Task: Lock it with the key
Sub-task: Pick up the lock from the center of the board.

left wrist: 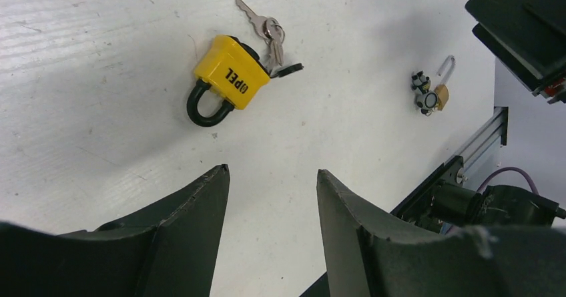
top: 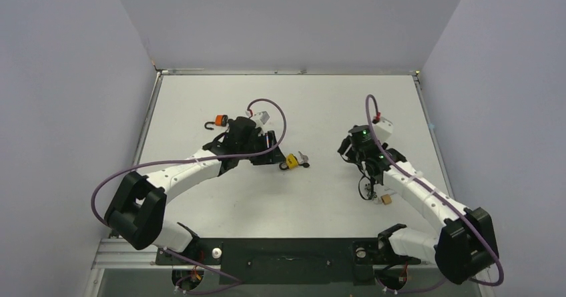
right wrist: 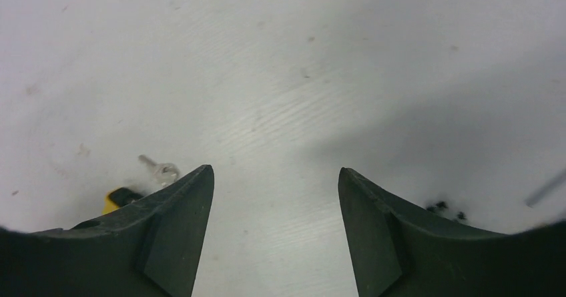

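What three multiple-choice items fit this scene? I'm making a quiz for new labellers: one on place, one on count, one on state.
1. The yellow padlock lies: A in a gripper; B on the table between the arms; C at the far edge.
2. Padlocks in view: A one; B two; C three.
3. The grippers are: A both open; B both shut; C one shut.

B: it rests on the table, untouched.
C: yellow padlock, orange padlock, brass padlock.
A: left gripper and right gripper show empty gaps.

Padlock [left wrist: 227, 77] at table [top: 320, 103] ctr — keys [left wrist: 263, 27] touching, sm. lock [left wrist: 439, 97] rt.
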`<state>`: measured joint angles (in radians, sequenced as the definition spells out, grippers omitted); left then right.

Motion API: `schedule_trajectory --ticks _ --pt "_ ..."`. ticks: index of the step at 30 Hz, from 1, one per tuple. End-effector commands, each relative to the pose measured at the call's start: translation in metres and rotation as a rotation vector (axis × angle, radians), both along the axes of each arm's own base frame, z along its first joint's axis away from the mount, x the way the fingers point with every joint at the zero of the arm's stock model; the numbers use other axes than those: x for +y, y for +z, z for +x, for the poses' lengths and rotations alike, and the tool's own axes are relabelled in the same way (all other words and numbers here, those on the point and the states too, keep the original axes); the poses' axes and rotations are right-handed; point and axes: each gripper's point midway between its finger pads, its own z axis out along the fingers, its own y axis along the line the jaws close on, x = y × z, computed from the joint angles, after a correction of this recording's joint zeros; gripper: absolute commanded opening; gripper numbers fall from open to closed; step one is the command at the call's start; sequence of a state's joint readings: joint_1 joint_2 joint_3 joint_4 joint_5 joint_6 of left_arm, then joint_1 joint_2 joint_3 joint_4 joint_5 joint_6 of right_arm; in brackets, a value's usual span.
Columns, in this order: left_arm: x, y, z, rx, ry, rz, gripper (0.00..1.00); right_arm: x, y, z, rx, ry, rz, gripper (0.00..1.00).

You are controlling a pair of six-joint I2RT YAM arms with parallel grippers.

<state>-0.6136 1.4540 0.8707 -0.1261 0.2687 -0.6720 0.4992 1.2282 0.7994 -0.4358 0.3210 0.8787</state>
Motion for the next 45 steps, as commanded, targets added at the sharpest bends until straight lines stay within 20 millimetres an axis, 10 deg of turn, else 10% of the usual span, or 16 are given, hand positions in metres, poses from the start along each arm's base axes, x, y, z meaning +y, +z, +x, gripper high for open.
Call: schedule_trajectory --ticks 1,16,29,45 --pt "-0.01 0.042 0.002 -0.103 -0.039 -0.06 0.49 -0.06 -0.007 -0.029 0.023 -0.233 -0.017 0.65" --pt "-0.012 0.055 -0.003 -0.13 -0.063 -0.155 0.49 -0.152 -0.023 -0.11 0.177 -0.665 -0.036 0.65" --pt "-0.007 0.058 0.006 -0.139 -0.063 -0.193 0.49 -0.147 -0.09 -0.124 0.378 -0.687 -0.007 0.53" --pt "-0.007 0.056 0.008 -0.123 -0.056 -0.196 0.49 -0.141 -0.112 -0.118 0.39 -0.654 0.036 0.17"
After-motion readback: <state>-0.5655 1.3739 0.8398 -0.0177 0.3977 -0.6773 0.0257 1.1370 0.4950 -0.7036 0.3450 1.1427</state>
